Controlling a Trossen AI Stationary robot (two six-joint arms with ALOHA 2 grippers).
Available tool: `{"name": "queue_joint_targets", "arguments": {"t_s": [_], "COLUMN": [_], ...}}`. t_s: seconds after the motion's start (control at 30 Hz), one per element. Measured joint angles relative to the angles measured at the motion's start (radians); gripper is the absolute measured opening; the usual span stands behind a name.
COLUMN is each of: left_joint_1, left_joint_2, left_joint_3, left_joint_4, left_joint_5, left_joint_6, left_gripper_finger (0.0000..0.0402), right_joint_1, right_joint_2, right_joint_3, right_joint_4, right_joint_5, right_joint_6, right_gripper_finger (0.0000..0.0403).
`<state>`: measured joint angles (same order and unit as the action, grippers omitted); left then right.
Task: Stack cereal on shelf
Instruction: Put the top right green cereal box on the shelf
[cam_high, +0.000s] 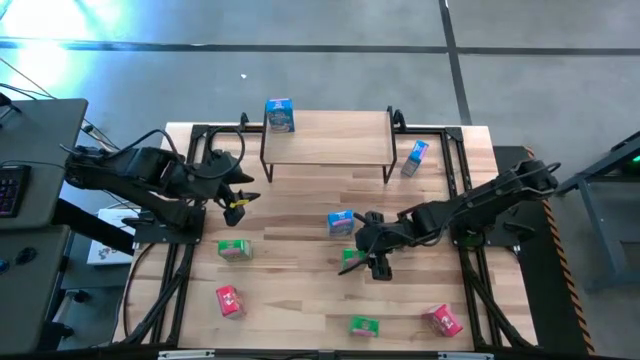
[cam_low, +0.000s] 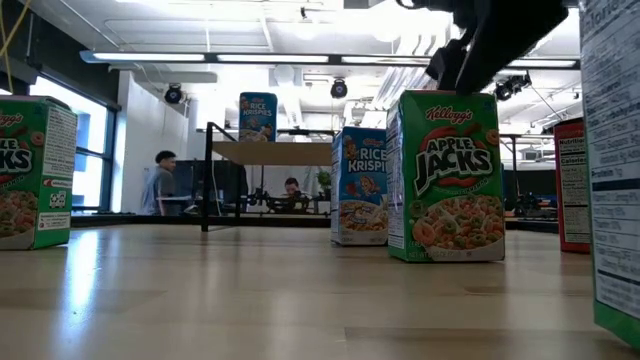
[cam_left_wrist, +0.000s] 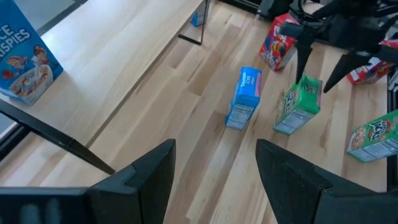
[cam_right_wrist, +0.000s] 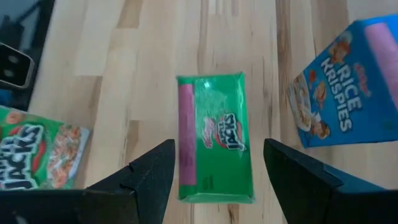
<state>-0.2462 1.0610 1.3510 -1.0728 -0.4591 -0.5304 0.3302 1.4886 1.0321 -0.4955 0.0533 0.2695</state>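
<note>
Right gripper (cam_high: 366, 262) hangs over the middle of the table (cam_high: 300, 300), fingers spread, straddling the top of an upright green box (cam_right_wrist: 214, 137) without touching it; a gap shows on both sides in the right wrist view. In the low view this same green box (cam_low: 446, 176) stands upright with the dark gripper just above its top edge.

At 11 o'clock from that box, just beside it, stands a blue box (cam_high: 340, 222). At 6 o'clock, near the front edge, a second green box (cam_high: 363, 325). At 4 o'clock, a red box (cam_high: 442, 320). At 9 o'clock, well apart, a third green box (cam_high: 234, 249), and farther toward 8 o'clock another red box (cam_high: 229, 300).

Left gripper (cam_high: 238, 196) waits at the table's left side, fingers spread, empty, near the shelf's left legs.

Shelf (cam_high: 330, 140) stands at the table's far edge, at 12 o'clock from the work. One blue box (cam_high: 280, 116) stands upright on its far left corner. Another blue box (cam_high: 415, 156) sits on the table just beside the shelf's right legs.

Low view: two people in the room beyond the table.
</note>
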Motion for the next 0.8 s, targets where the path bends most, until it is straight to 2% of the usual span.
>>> {"name": "queue_joint_targets", "arguments": {"t_s": [0.33, 0.63, 0.8], "left_joint_1": [0.000, 0.000, 0.000], "left_joint_2": [0.000, 0.000, 0.000], "left_joint_3": [0.000, 0.000, 0.000], "left_joint_4": [0.002, 0.002, 0.001], "left_joint_5": [-0.001, -0.001, 0.000], "left_joint_6": [0.009, 0.011, 0.011], "left_gripper_finger": [0.0214, 0.0214, 0.0214], "right_joint_1": [0.013, 0.013, 0.013], "right_joint_2": [0.062, 0.061, 0.061], "right_joint_3": [0.000, 0.000, 0.026], "right_joint_4": [-0.006, -0.003, -0.002], "right_joint_5": [0.010, 0.006, -0.002], "right_joint_6": [0.059, 0.093, 0.113], "right_gripper_finger": [0.0234, 0.0163, 0.0146]}}
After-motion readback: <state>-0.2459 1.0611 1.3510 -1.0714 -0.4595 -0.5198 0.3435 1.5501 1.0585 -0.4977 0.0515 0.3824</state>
